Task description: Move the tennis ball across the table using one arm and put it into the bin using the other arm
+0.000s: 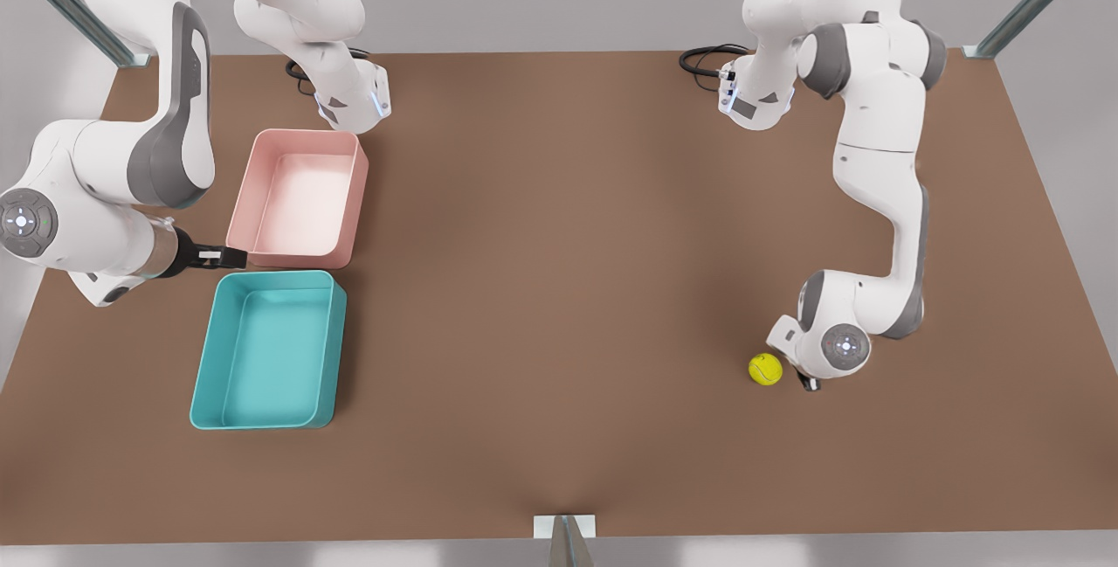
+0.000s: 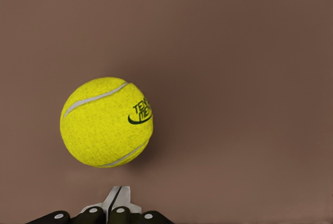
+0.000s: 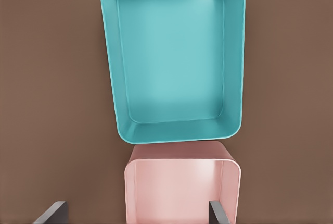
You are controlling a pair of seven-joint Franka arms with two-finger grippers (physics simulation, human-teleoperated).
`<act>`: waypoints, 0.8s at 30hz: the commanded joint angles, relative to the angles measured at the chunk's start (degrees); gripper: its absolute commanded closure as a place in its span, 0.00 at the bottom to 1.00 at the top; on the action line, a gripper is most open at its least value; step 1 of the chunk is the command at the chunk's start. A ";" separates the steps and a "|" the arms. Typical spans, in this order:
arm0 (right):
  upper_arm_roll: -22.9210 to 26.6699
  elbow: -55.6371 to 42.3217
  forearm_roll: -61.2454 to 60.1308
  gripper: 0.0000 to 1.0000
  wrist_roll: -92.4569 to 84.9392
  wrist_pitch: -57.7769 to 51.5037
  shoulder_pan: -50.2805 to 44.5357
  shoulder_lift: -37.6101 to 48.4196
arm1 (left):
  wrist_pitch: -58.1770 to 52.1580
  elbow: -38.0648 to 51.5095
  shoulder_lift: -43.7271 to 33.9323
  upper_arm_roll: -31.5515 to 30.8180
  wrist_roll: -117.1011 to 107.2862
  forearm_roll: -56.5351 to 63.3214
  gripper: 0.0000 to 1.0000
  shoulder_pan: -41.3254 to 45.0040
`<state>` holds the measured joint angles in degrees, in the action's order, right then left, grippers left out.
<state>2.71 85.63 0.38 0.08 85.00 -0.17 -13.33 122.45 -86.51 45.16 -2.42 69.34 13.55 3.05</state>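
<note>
The yellow-green tennis ball (image 1: 765, 369) lies on the brown table (image 1: 559, 287) near the front view's right. My left gripper (image 1: 810, 383) hangs low right beside it, not touching it. In the left wrist view the ball (image 2: 106, 122) rests just ahead of the left gripper (image 2: 118, 200), whose fingers are shut together with nothing between them. The teal bin (image 1: 203, 392) stands on the front view's left and holds nothing. My right gripper (image 1: 223, 257) waits above the gap between the two trays; in the right wrist view its fingers (image 3: 218, 211) stand wide open over the pink tray.
A pink tray (image 1: 354, 200) sits directly behind the teal bin, almost touching it; the right wrist view shows the pink tray (image 3: 234, 182) under the gripper. Black cables (image 1: 703, 60) lie at the table's far edge. Open tabletop stretches between ball and bins.
</note>
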 commanded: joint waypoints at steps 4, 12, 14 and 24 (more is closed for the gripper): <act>0.01 -0.03 -0.03 0.00 -0.25 0.07 -0.01 -0.02 | -0.81 0.20 1.24 0.14 17.22 4.11 0.79 -0.77; 0.01 -0.03 -0.03 0.00 -0.17 0.07 -0.01 -0.03 | -0.72 0.64 1.33 0.14 18.03 -5.12 0.79 -0.77; -0.07 -0.03 -0.03 0.00 -0.25 -0.01 -0.01 -0.03 | -0.64 1.08 1.42 0.14 18.20 -5.03 0.79 -0.77; -0.07 -0.03 0.06 0.00 -0.25 0.16 -0.18 -0.46 | 0.07 1.08 1.86 0.14 22.95 -3.80 0.79 -0.59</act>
<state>2.63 85.63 0.45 -0.09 85.08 -0.33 -13.82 122.30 -85.46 47.09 -2.29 84.45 9.64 2.42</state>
